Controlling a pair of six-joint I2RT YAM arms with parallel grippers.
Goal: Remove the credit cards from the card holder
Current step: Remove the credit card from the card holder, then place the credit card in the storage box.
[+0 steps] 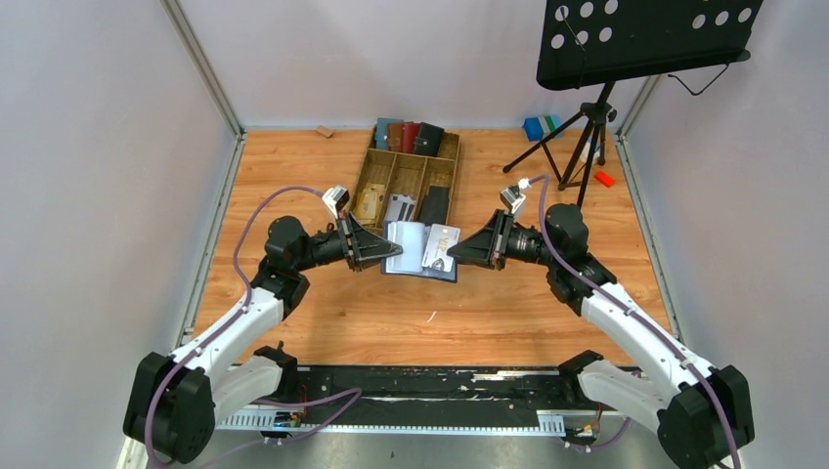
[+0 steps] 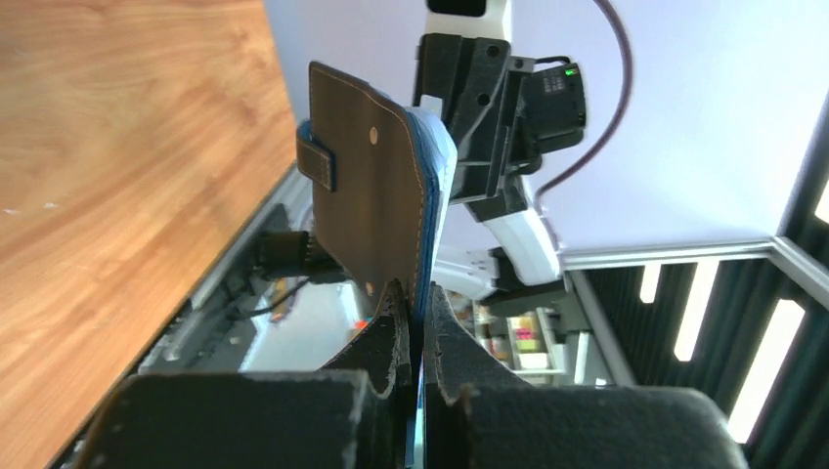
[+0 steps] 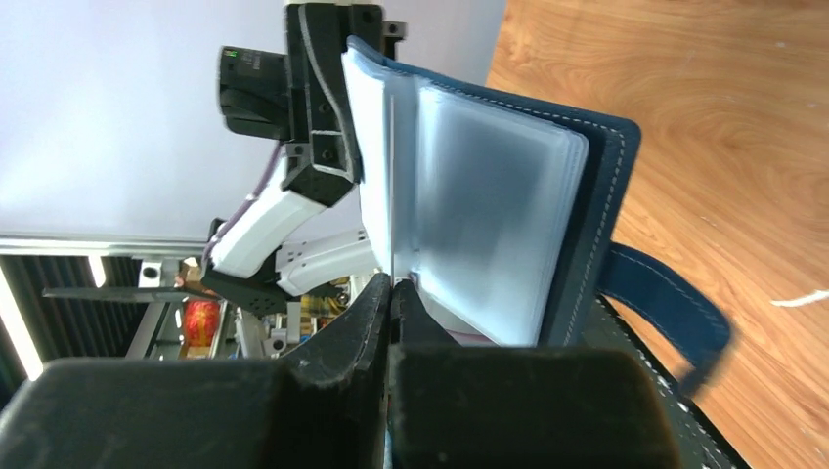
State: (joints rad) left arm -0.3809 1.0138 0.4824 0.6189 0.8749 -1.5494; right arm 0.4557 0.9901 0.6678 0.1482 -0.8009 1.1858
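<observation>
Nearest you there's a black strip along the edge of the wooden counter, with pale grey walls boxing it in. Mid-counter, your two arms meet nose to nose with the navy card holder hanging open between them, up off the wood. Your left gripper is pinched tight on the edge of the card holder's outer cover. Your right gripper is pressed together on a thin pale leaf among the inner pockets; can't tell whether that's a card or a sleeve. Just behind sits a wooden divided tray with other holders at its far end. Far right, a black music stand on a tripod.
</observation>
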